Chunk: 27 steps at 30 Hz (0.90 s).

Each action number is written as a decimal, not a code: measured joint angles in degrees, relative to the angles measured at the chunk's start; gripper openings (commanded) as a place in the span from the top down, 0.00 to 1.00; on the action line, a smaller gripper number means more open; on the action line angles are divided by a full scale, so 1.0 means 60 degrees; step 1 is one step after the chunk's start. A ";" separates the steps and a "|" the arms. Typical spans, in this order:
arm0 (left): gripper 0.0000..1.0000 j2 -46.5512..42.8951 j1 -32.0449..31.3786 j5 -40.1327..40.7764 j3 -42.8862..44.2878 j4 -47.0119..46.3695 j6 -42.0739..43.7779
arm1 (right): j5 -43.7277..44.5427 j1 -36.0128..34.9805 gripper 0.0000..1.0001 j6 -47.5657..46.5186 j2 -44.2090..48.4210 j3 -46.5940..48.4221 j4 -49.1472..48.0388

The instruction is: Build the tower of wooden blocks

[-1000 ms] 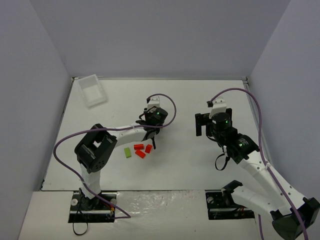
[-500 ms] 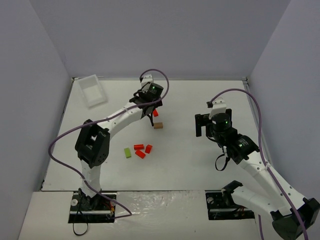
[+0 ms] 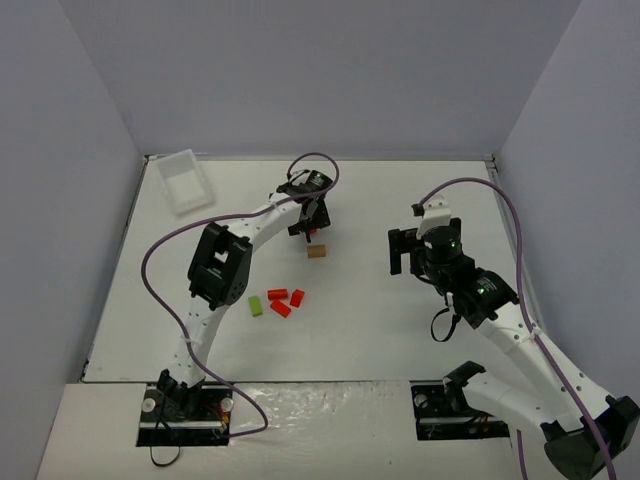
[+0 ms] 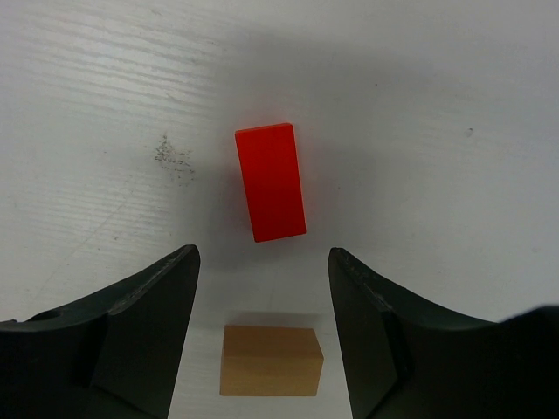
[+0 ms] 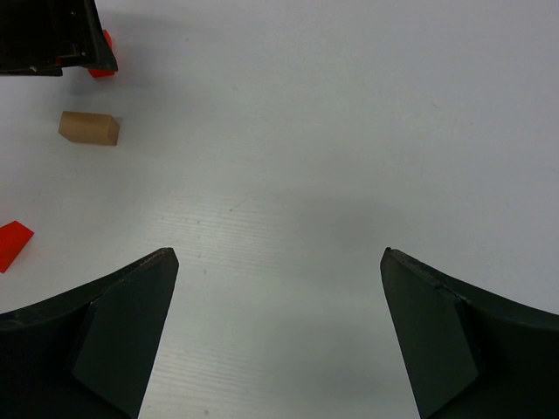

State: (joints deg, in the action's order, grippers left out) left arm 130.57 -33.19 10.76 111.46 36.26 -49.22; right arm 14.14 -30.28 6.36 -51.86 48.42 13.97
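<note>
No tower stands; the blocks lie loose on the white table. A tan block lies at mid table. In the left wrist view it lies flat between my open fingers, touching neither. A red oblong block lies just beyond the fingertips. My left gripper is open and empty, hovering over these two. Three red pieces and a lime-green piece lie in a group nearer the arms. My right gripper is open and empty over bare table to the right.
A clear plastic tray sits at the far left corner. The right wrist view shows the tan block, the left gripper and one red piece at its left edge. Grey walls enclose the table.
</note>
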 measured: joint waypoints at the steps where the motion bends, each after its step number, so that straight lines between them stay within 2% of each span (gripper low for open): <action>1: 0.42 0.0116 -0.0001 -0.0046 0.0103 0.0129 -0.0023 | -0.0034 0.0000 0.00 0.0006 0.0000 0.0000 0.0001; 14: 0.45 0.0833 0.0161 -0.0046 0.0858 0.0637 -0.0071 | -0.0272 0.0000 0.00 0.0089 0.0000 -0.0004 0.0001; 18: 0.52 0.0971 0.0168 -0.0013 0.1059 0.0646 -0.0039 | -0.0294 0.0000 0.00 0.0122 0.0002 -0.0004 0.0001; 21: 0.60 0.1010 0.0172 0.0027 0.1105 0.0657 -0.0005 | -0.0332 0.0000 0.00 0.0146 0.0000 -0.0004 0.0001; 24: 0.74 0.1031 0.0172 0.0092 0.1126 0.0675 0.0053 | -0.0369 0.0000 0.00 0.0151 0.0000 -0.0004 0.0001; 27: 0.96 0.1033 0.0172 0.0149 0.1114 0.0675 0.0103 | -0.0424 0.0000 0.00 0.0155 -0.0002 -0.0004 0.0001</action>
State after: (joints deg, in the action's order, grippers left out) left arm 136.76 -32.16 11.65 118.14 40.31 -48.60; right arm 11.59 -30.28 7.29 -51.87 48.40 13.98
